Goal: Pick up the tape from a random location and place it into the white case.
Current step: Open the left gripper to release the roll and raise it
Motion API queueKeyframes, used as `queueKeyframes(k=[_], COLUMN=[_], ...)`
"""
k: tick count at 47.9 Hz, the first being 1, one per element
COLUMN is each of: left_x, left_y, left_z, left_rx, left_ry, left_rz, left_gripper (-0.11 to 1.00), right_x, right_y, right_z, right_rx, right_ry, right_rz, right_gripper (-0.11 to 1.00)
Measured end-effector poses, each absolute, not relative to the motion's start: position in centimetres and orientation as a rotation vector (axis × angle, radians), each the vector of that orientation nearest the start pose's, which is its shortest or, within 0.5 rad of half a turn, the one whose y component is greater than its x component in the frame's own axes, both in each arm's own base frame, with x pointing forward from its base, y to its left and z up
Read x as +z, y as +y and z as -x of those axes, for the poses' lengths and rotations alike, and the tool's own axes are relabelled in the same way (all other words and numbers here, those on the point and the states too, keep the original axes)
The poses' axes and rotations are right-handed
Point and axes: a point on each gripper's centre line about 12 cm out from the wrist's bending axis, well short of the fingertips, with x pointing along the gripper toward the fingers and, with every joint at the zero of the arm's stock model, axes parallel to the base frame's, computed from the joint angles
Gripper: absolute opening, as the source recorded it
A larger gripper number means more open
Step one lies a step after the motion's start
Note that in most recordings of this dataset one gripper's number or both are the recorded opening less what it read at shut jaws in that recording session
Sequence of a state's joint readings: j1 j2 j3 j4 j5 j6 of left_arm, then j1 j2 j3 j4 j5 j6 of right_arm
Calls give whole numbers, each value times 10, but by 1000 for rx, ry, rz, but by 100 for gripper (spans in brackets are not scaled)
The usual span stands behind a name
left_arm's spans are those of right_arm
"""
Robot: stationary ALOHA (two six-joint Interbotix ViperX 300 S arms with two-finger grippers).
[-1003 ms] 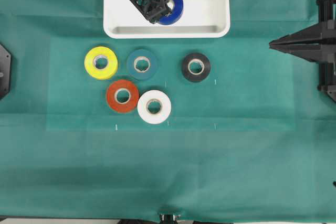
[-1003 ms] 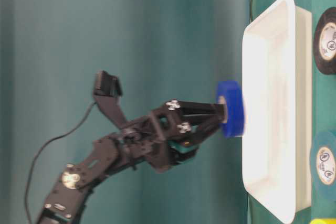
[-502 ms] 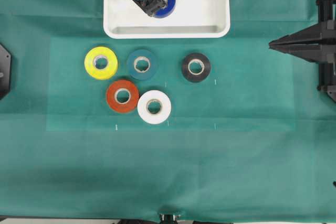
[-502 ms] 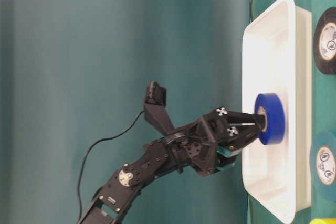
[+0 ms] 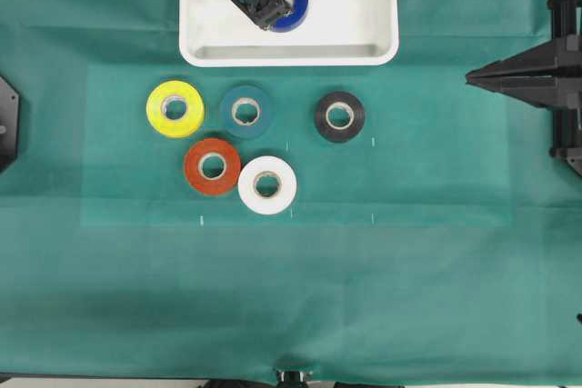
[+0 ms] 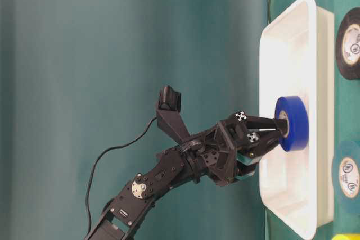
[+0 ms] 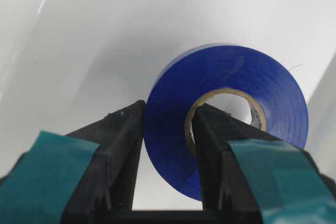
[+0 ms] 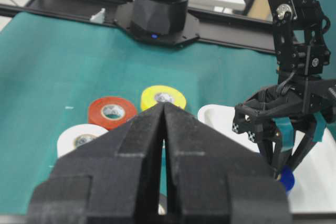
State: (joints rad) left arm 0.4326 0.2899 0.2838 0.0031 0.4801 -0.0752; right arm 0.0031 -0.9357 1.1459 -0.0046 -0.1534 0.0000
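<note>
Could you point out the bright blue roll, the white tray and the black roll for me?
blue tape [image 7: 173, 129], left wrist view, on its flat side.
white case [image 5: 364, 50], overhead view, on its near rim.
black roll [image 5: 323, 121], overhead view, on its outer ring.

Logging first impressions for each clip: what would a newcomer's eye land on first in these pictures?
First, the left gripper pinching the bright blue tape roll through its core, inside the white case at the top of the overhead view. Next, the five loose rolls on the green cloth below the case: yellow, teal, black, red, white. The right gripper waits shut at the right edge.
</note>
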Motion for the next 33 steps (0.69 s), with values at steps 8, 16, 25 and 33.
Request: queueKeyframes(k=[8, 16, 25, 33], left_x=[131, 130, 129, 131], left_y=[189, 188, 188, 187], left_z=[-411, -409, -408, -407], left_rx=[434, 443, 444, 444], left_ry=[1023, 1041, 1057, 1060], left_rz=[303, 324, 328, 329], left_gripper=[30, 80, 91, 91], right_x=[284, 284, 283, 284], right_y=[0, 0, 1, 1], right_z=[-205, -205, -206, -206], right_rx=[2, 2, 4, 4], right_ry=[57, 55, 58, 57], right_rz=[5, 5, 5, 3], right_gripper=[0, 0, 0, 0])
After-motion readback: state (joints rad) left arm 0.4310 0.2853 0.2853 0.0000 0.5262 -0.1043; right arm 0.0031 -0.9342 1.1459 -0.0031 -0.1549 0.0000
